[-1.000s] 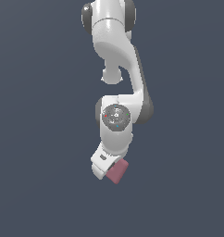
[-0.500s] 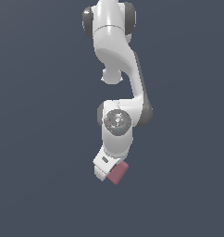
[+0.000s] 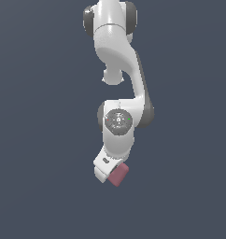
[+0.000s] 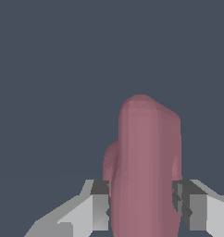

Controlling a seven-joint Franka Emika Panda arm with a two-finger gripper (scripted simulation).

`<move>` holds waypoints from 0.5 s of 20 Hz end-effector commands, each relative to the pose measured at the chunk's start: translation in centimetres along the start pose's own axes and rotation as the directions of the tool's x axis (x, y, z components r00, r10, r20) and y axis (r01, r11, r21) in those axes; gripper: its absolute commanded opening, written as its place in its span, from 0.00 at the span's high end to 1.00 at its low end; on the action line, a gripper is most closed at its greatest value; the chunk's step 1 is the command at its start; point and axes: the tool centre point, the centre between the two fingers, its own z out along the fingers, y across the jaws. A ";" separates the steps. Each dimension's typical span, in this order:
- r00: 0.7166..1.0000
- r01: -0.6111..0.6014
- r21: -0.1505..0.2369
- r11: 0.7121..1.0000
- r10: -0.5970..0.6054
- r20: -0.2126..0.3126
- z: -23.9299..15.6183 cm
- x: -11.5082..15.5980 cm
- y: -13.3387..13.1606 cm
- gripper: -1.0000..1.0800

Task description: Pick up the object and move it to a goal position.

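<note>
Gripper (image 4: 140, 203): clamped on the pink block (image 4: 144, 171) — a dark pad pressed to each flank.
Block's place: between the fingers, at the arm's (image 3: 118, 126) lower end, off any surface.
Step in hand: carrying it to the goal; best done smoothly, grip firm, no jerks.
Wrist view: showed pad contact.
Exterior view: showed the arm's pose — fingers hidden, no goal marker seen.

No text, label, brand, number or sign can be read in either view. The only marks are on the round joint cap (image 3: 118, 120) of the arm in the exterior view: a faint pale emblem at its centre with a tiny red dot and a tiny green dot to either side, all too small to make out.
</note>
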 end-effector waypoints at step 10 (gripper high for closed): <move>1.000 0.000 0.005 1.000 0.000 0.005 -4.1 0.2 -1.7 1.00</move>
